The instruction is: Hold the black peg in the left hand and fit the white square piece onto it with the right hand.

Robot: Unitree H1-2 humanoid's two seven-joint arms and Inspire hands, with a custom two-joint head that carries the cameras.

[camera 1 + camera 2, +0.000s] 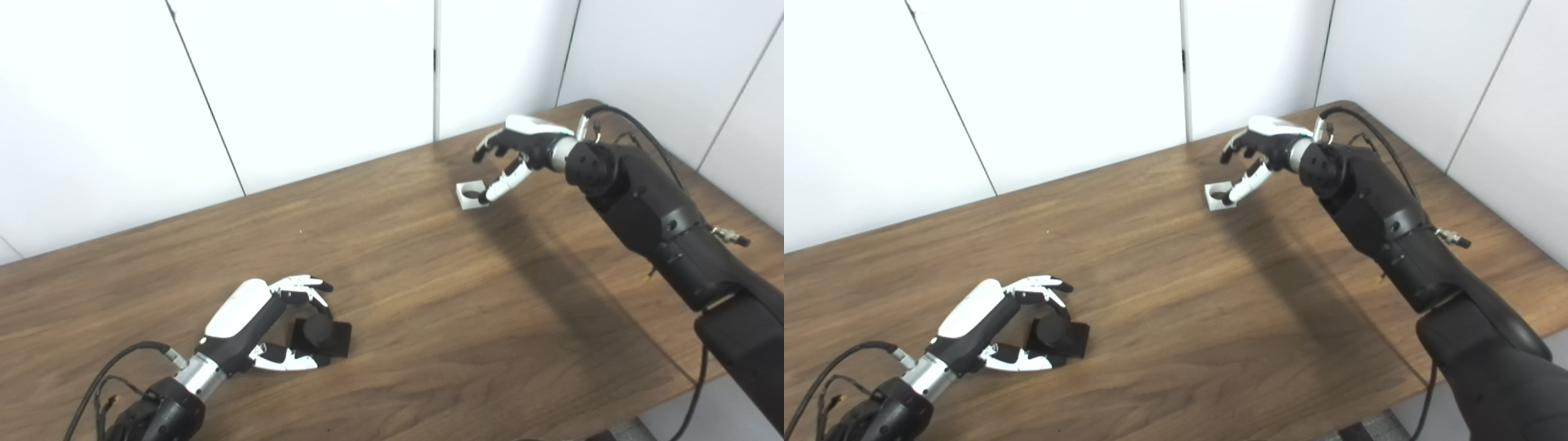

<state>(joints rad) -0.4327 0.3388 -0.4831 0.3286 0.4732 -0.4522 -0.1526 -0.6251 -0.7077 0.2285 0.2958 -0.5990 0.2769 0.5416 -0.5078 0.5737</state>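
The black peg (321,334) lies on the tabletop (429,294) at the near left, and the left hand (257,324) is around it, fingers above and thumb below. They look apart, but the grip is already closed. The right hand (511,160) is far across the tabletop, spread over the white square piece (470,195); its thumb reaches to the piece's hole, I think to take it.

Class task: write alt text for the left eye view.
Two robot hands work far apart on a wooden table: the left hand cups a black peg near the front, fingers closed around it, while the right hand reaches over a white square piece near the back.
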